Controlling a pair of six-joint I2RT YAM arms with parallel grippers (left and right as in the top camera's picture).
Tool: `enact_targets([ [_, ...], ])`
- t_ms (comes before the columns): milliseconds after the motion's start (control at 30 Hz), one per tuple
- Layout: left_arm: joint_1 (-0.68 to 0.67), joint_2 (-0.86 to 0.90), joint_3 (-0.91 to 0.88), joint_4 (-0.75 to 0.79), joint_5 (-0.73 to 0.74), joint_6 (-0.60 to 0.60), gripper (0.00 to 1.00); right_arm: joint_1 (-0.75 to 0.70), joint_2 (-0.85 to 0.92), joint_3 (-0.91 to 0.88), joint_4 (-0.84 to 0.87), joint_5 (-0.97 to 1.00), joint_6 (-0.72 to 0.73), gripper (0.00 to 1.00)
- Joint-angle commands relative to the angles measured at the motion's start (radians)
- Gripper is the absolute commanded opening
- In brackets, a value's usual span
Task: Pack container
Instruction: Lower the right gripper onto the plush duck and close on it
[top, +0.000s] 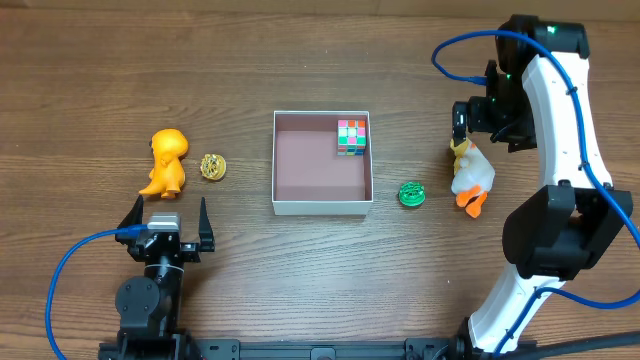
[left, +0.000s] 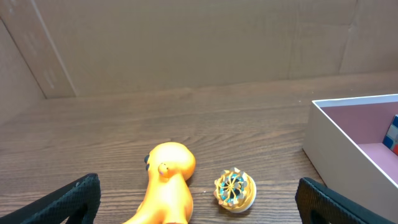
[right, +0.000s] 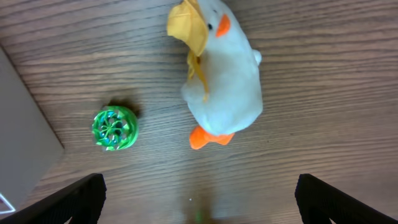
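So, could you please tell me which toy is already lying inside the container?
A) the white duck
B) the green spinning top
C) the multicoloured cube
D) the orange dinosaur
C: the multicoloured cube sits on the floor of the container, tucked into its far right corner.

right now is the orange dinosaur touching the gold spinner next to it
Apart. The left wrist view shows a strip of bare table between the orange dinosaur and the gold spinner.
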Motion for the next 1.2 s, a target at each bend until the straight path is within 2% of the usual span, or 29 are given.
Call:
enact_targets([
  [0,0.006,-0.003,-0.003,0.002,0.015,-0.006,1.0,-0.001,-0.026,-0.073,0.027,0.034,0.029,1.0],
  [300,0.006,-0.003,-0.003,0.002,0.015,-0.006,1.0,-0.004,-0.026,-0.268,0.171,0.034,0.048,1.0],
  [633,0.006,-0.003,-0.003,0.002,0.015,-0.006,1.0,-0.006,-0.026,-0.274,0.213,0.117,0.035,1.0],
  [1167,0.006,-0.003,-0.003,0.002,0.015,-0.006,1.0,-0.076,-0.026,-0.275,0.247,0.032,0.005,1.0],
])
